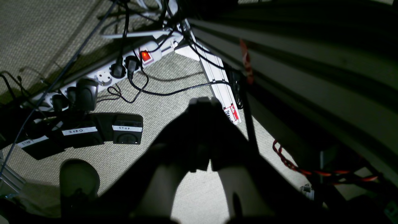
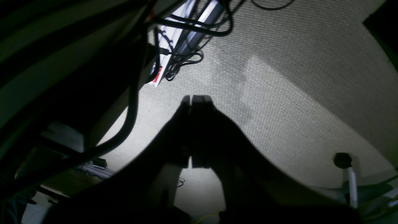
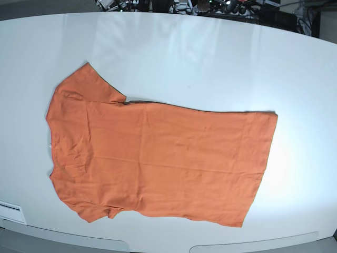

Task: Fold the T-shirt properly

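- the t-shirt [image 3: 158, 158] lies spread flat on the white worktop [image 3: 210, 58], neck end toward the base view's left, hem toward its right; one sleeve sticks out at top left, the other shows near the bottom left.
- no fold shows, so the whole job looks still ahead.
- the left hand [image 1: 202, 102] hangs below over carpet and a power strip [image 1: 102, 77], jaws pressed together, holding nothing.
- the right hand [image 2: 197, 101] likewise hangs over bare carpet, closed and empty.
- neither arm appears above the worktop.
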Tool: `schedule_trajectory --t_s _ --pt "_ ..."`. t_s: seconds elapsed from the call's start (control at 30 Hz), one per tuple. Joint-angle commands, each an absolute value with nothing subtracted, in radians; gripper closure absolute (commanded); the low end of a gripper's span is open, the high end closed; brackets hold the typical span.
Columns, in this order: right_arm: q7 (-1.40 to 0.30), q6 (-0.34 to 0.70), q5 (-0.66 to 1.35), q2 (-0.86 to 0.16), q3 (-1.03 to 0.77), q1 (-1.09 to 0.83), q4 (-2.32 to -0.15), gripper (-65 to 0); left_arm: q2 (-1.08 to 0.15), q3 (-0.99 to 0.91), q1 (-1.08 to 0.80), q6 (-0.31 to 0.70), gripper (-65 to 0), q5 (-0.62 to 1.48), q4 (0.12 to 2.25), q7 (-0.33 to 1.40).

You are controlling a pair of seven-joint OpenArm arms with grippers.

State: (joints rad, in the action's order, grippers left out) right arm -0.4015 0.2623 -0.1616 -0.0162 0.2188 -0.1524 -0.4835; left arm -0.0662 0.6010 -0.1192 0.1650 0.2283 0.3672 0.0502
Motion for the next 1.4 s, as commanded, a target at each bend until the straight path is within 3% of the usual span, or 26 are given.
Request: schedule_trajectory --t_s 0.0,1.07,1.37 --pt "-0.405 0.271 -0.166 -0.017 0.216 -0.152 -0.491 0.0 -0.064 0.601 -0.125 0.172 0.0 0.233 0.374 0.051" --pt "-0.405 0.270 -0.166 -0.017 0.216 -0.158 -0.543 0.0 -0.065 0.601 -0.125 0.171 0.0 0.232 0.383 0.056" --pt "-0.517 0.269 -0.166 -0.024 0.216 -0.199 -0.564 0.0 -0.078 0.601 -0.209 0.160 0.0 0.133 0.535 0.205"
